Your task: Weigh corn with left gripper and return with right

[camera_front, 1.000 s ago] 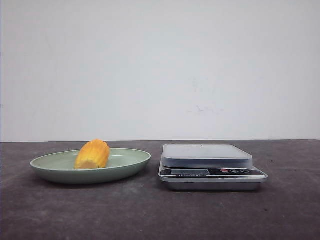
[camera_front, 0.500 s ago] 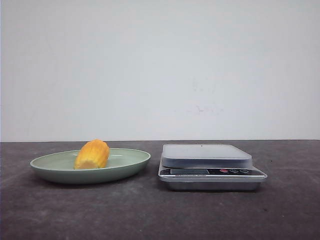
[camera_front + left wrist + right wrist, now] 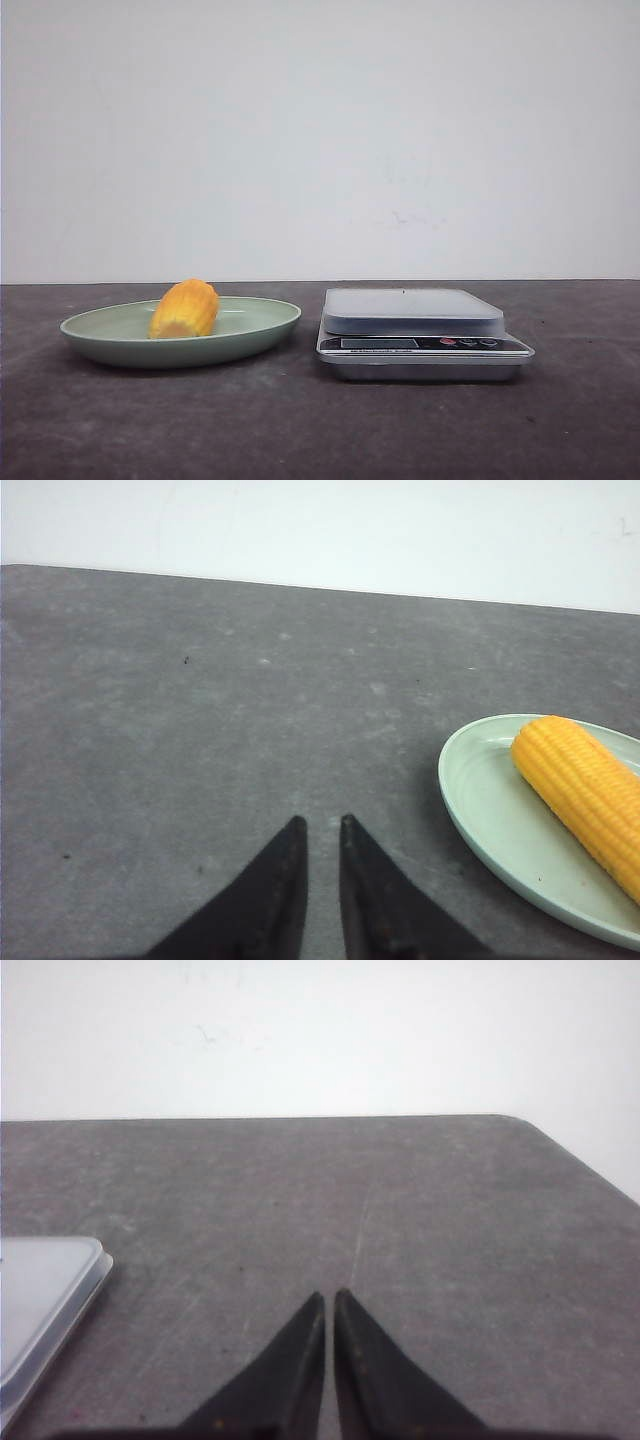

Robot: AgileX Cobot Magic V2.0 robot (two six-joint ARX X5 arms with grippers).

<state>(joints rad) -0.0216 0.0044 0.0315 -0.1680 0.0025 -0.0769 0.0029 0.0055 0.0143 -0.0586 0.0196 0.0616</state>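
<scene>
The corn cob (image 3: 185,309) is cradled in the green plate (image 3: 255,335) beside the bare-topped kitchen scale (image 3: 414,310), while the left gripper (image 3: 320,830) and right gripper (image 3: 329,1300) are held nearly closed and empty over the table (image 3: 300,430), a layout fitting either before weighing or after return.

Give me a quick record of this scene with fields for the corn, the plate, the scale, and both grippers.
corn: lying on its side in the plate, not yet weighed
plate: green, on the table, left of the scale
scale: platform bare, nothing on it
left gripper: empty, fingers nearly together, over bare table beside the plate
right gripper: empty, fingers shut, over bare table beside the scale
table: dark grey
</scene>
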